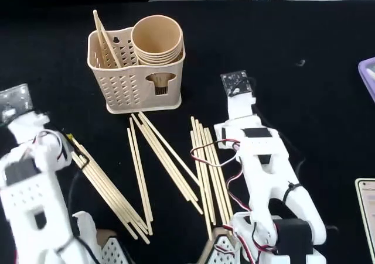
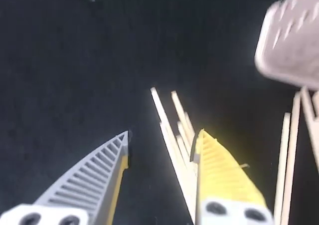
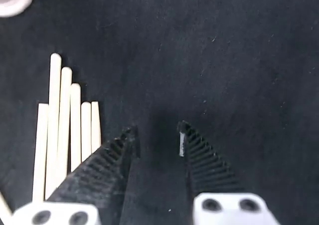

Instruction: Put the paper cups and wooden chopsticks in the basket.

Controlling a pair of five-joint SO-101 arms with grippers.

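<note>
A beige slotted basket (image 1: 126,85) stands at the back of the black table. It holds a stack of paper cups (image 1: 157,38) and a few upright chopsticks (image 1: 105,38). Several wooden chopsticks lie loose in front of it in three fans: a left fan (image 1: 108,188), a middle fan (image 1: 167,158) and a right fan (image 1: 208,170). My left gripper (image 2: 163,132) is open, its yellow finger (image 2: 219,175) hovering above the far ends of the left fan (image 2: 172,130). My right gripper (image 3: 157,128) hangs open over bare cloth, just beside the far ends of the right fan (image 3: 67,115).
A purple object (image 1: 368,74) sits at the right edge and a white card (image 1: 366,205) lies near the front right. The basket's corner (image 2: 291,45) is close ahead of the left gripper. Bare cloth lies to the right of the right arm (image 1: 263,164).
</note>
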